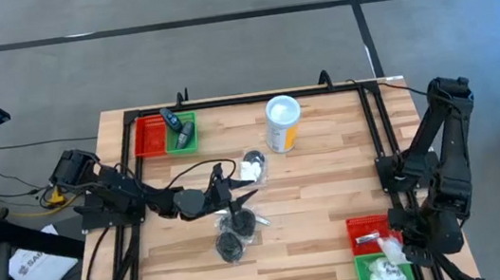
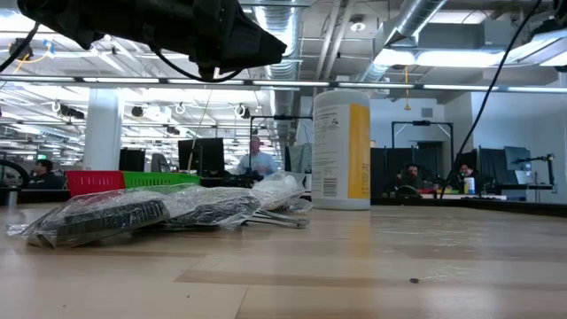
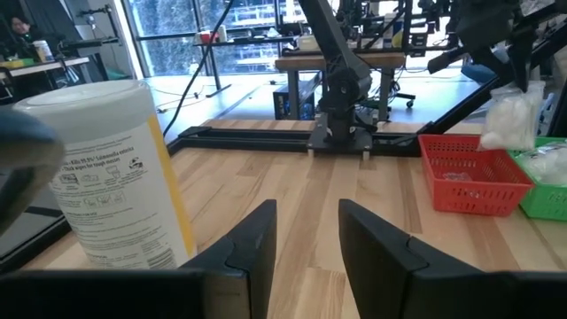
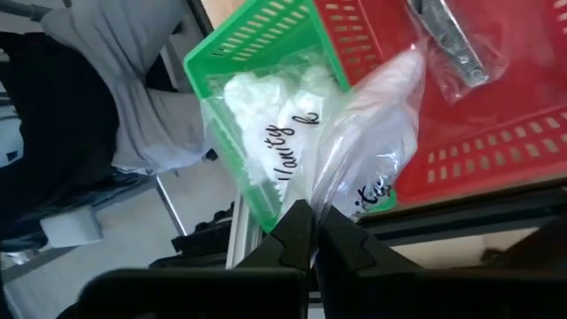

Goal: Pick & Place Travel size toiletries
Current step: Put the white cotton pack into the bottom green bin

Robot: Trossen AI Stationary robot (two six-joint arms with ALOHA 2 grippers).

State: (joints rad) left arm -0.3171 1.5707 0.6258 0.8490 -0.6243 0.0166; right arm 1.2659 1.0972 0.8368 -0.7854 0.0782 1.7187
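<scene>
Overhead, the left gripper [image 1: 237, 186] hangs above the middle of the wooden table [image 1: 323, 188], fingers [image 3: 252, 252] spread with a gap between them and nothing in that gap. Below and beside it lie two dark round pucks in clear wrap [image 1: 233, 235], with a white packet [image 1: 252, 167] nearer the yellow canister with white lid [image 1: 282, 123]. At the table's far left corner stand a red basket [image 1: 148, 136] and a green basket [image 1: 183, 137], two small dark bottles in the green one. The right gripper [image 4: 307, 232] is pressed together, pinching the edge of a clear-wrapped white packet [image 4: 368, 124] above the near-right red basket [image 4: 496, 133] and green basket [image 4: 257, 53]. White packets [image 4: 257, 97] fill that green basket; a silvery tube [image 4: 447, 35] lies in the red one.
</scene>
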